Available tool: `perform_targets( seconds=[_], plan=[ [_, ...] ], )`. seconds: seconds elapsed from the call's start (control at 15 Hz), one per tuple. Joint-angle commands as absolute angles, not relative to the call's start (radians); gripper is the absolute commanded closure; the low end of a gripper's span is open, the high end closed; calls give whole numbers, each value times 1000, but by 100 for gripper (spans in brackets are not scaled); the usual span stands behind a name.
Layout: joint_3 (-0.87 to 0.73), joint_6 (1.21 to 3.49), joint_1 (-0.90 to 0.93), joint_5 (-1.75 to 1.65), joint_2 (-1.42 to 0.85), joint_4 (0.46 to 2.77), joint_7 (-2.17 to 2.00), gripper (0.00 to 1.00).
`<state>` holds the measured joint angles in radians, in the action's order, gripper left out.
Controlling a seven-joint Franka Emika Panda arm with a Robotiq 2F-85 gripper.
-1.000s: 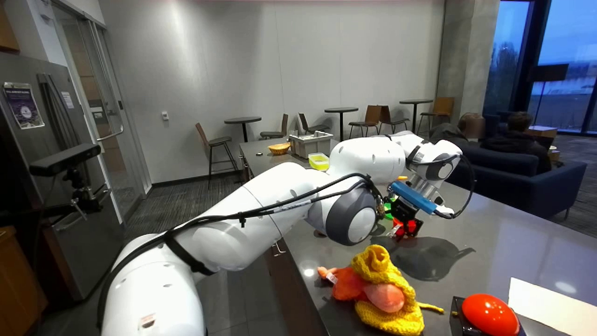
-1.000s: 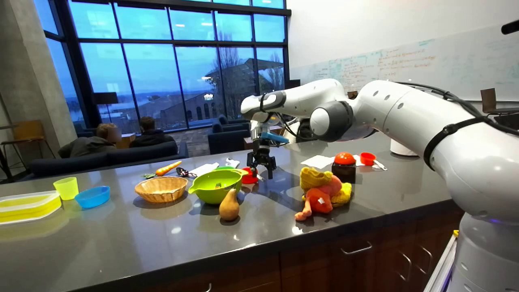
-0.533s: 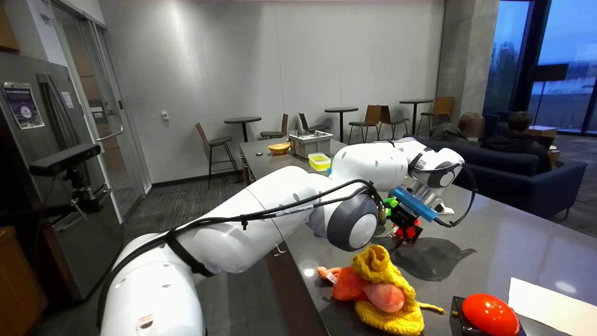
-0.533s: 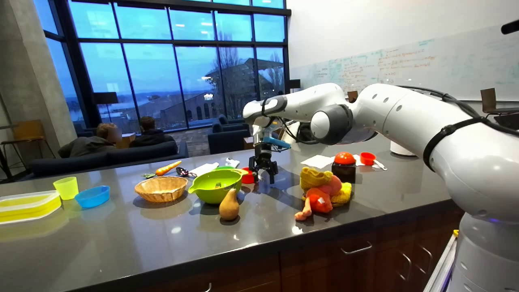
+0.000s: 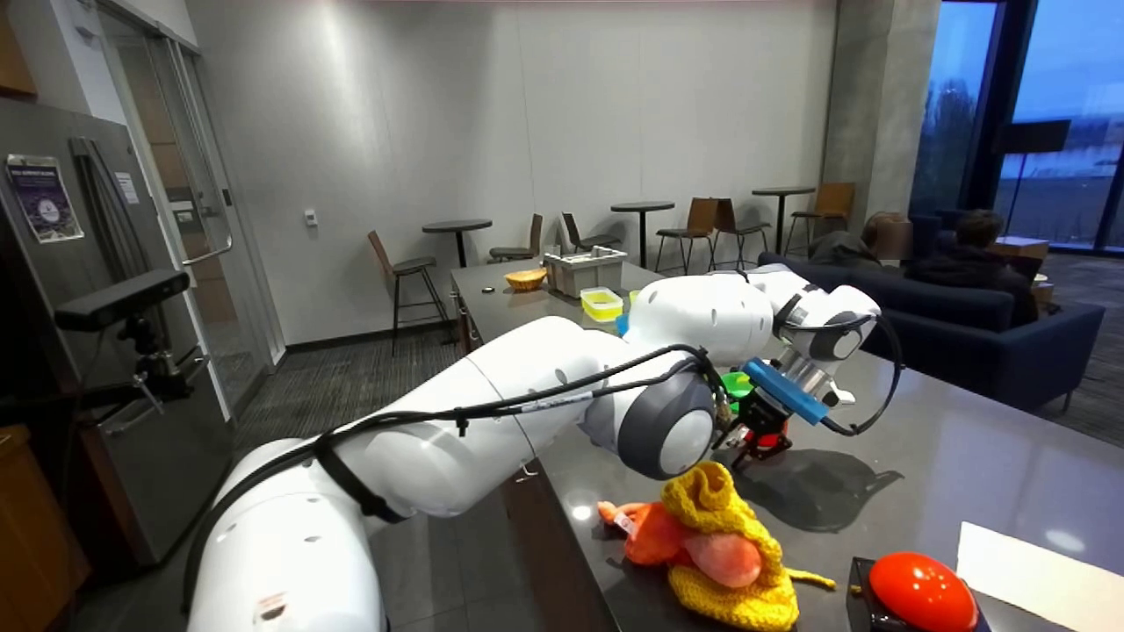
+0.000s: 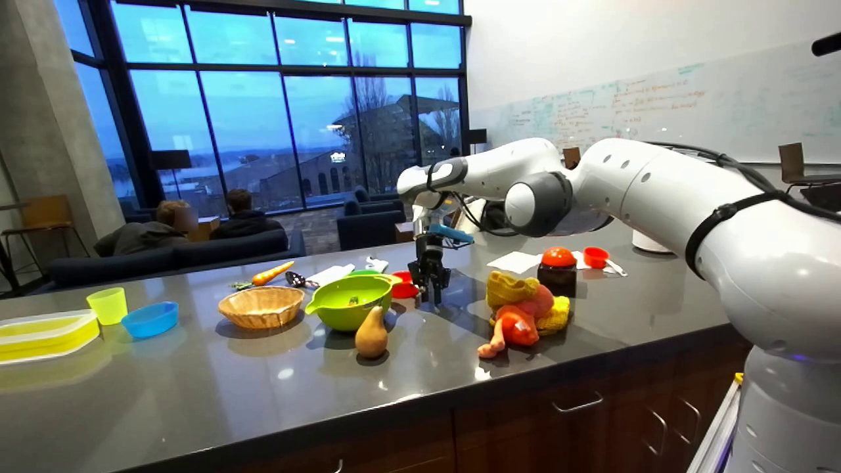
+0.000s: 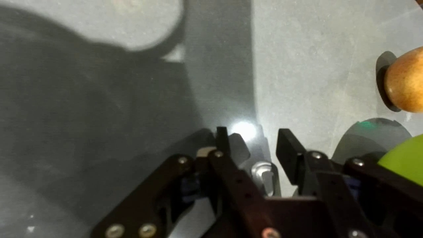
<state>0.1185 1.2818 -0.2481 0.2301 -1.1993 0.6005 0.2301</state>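
The red measuring cup (image 6: 403,286) sits on the tabletop (image 6: 210,394) just beside the lime-green mixing bowl (image 6: 348,312), partly blocked by the tool (image 7: 253,135) in both exterior views. In the wrist view its body is lost among dark, blurred linkages; what looks like its slim, shiny handle (image 7: 264,175) shows between the fingers (image 7: 290,155), round-ended with a slot-like mark, its long axis nearly in line with them, its tip aimed up that picture and slightly left. Blunt, black and slab-like, the fingers stand part-way apart, grey surface showing between one of them and the handle; the tool visibly grips nothing, and whether either finger brushes the handle is hard to make out. A smooth brown pear (image 6: 372,335) stands stem up near the bowl; the wrist view's right edge cuts off both. The bowl's contents are too small to name. A woven wicker basket (image 6: 263,320) stands nearby. A fuzzy orange plush toy (image 5: 652,534) lies tangled in coarse yellow knit (image 5: 746,606), near a glossy, domed red push button (image 5: 922,592) cropped by an exterior view's bottom edge.
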Motion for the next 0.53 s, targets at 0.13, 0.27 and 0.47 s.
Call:
perform_targets(
  seconds=[0.13,0.27,0.47],
  plan=[
    [139,1261,-260,244,-1208,585,238,99],
    [139,1260,-259,242,-1205,585,236,95],
    [139,1259,-258,240,-1201,588,235,95]
  ],
)
